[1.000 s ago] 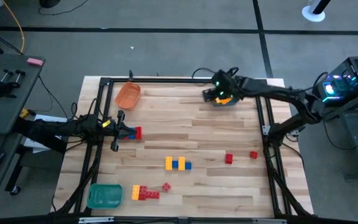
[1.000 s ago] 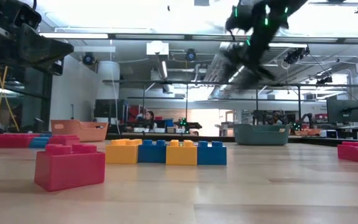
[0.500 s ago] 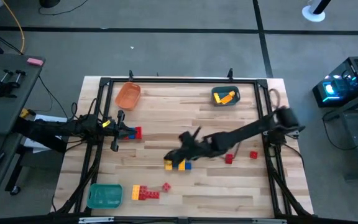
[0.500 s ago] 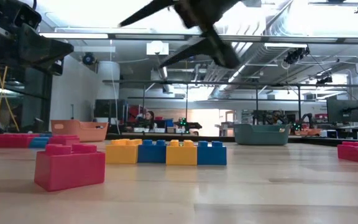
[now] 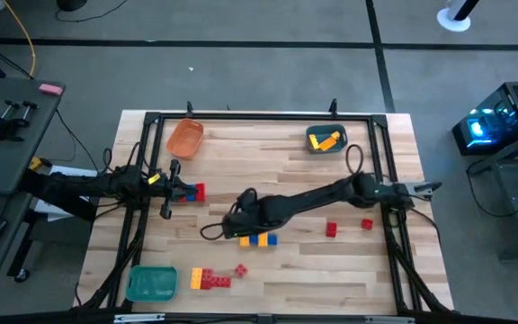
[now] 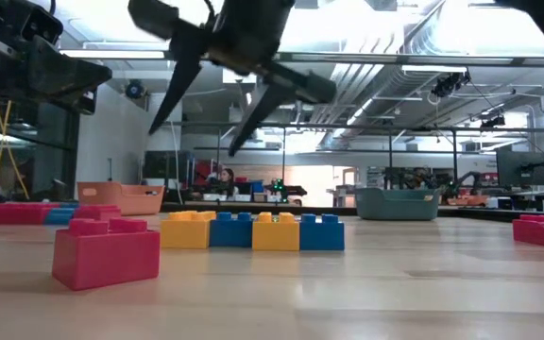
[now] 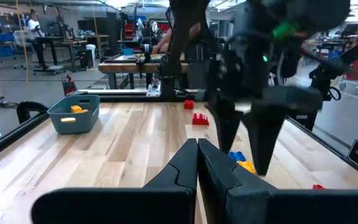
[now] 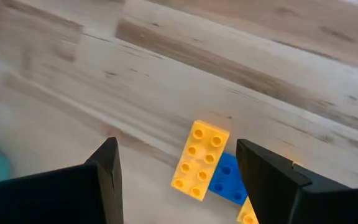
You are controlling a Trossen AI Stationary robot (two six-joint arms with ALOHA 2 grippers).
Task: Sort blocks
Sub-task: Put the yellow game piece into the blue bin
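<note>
Swinging back from the blue tray [image 5: 327, 140], your right gripper [image 5: 226, 230] now hovers, fingers spread, over the yellow-blue row [image 5: 258, 238] mid-table; expect the next pick there. Left gripper [image 5: 180, 191] waits pinched together.

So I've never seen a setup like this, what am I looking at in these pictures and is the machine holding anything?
It is a robot with two dark arms at a wooden table, sorting toy bricks. One camera looks straight down, one sits at table height, and one rides on each wrist. The right gripper hangs open above a row of yellow and blue bricks, holding nothing. The left gripper waits at the table's left side, fingers shut, beside a red brick. More red bricks lie loose. An orange tray, a green tray and a blue tray with yellow bricks sit near the corners.
</note>
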